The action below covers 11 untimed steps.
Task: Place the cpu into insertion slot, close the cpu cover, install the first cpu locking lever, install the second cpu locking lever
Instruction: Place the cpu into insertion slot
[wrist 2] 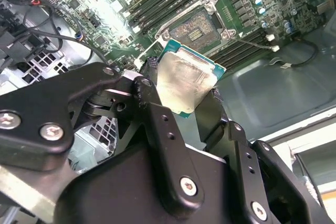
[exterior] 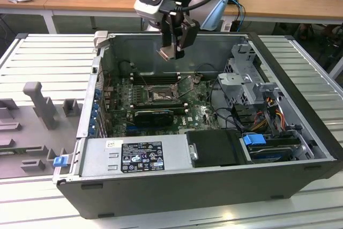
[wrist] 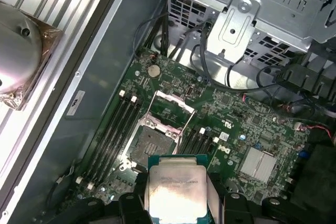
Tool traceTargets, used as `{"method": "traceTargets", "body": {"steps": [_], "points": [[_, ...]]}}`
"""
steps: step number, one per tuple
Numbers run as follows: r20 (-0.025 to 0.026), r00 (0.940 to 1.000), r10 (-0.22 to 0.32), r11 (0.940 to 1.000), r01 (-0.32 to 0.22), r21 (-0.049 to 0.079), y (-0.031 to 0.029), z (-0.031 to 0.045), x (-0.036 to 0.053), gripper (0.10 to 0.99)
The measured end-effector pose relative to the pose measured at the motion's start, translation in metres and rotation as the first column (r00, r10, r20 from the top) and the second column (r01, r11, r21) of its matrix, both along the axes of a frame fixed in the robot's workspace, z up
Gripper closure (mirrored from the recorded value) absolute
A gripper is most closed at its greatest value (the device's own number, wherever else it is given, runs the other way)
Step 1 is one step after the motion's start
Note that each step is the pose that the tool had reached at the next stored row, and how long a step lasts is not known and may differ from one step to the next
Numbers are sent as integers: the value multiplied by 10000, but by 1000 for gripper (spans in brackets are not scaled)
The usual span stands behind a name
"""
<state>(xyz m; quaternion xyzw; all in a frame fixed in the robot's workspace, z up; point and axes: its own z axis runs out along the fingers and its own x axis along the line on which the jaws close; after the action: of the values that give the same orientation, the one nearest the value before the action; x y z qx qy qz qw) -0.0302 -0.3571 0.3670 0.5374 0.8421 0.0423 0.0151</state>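
Observation:
My gripper [exterior: 171,52] hangs over the open computer case, shut on the cpu [exterior: 165,53]. The cpu is a flat square chip with a pale silvery face and a green edge. In both wrist views it sits clamped between the black fingers [wrist 2: 149,90], its face [wrist 2: 186,80] [wrist: 176,192] towards the cameras. Below it on the green board lies the insertion slot [exterior: 156,95] [wrist 2: 198,24] [wrist: 150,142], open, its contact field bare. The cpu cover [wrist: 172,103] stands swung up at one side of the slot. The cpu is well above the slot and not touching it.
Long black memory slots [wrist: 113,129] flank the socket. A black card [exterior: 155,115] lies in front of it, with the power supply [exterior: 134,156] nearer still. A metal drive cage [exterior: 249,79] and loose cables [exterior: 225,108] fill the exterior view's right. Grey fixtures [exterior: 37,105] stand outside the case.

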Motion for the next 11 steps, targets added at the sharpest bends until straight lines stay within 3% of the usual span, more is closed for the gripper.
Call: {"method": "traceTargets", "body": {"steps": [11], "points": [[0,9964,-847,9964,847,-3,0,-3,0,557]]}}
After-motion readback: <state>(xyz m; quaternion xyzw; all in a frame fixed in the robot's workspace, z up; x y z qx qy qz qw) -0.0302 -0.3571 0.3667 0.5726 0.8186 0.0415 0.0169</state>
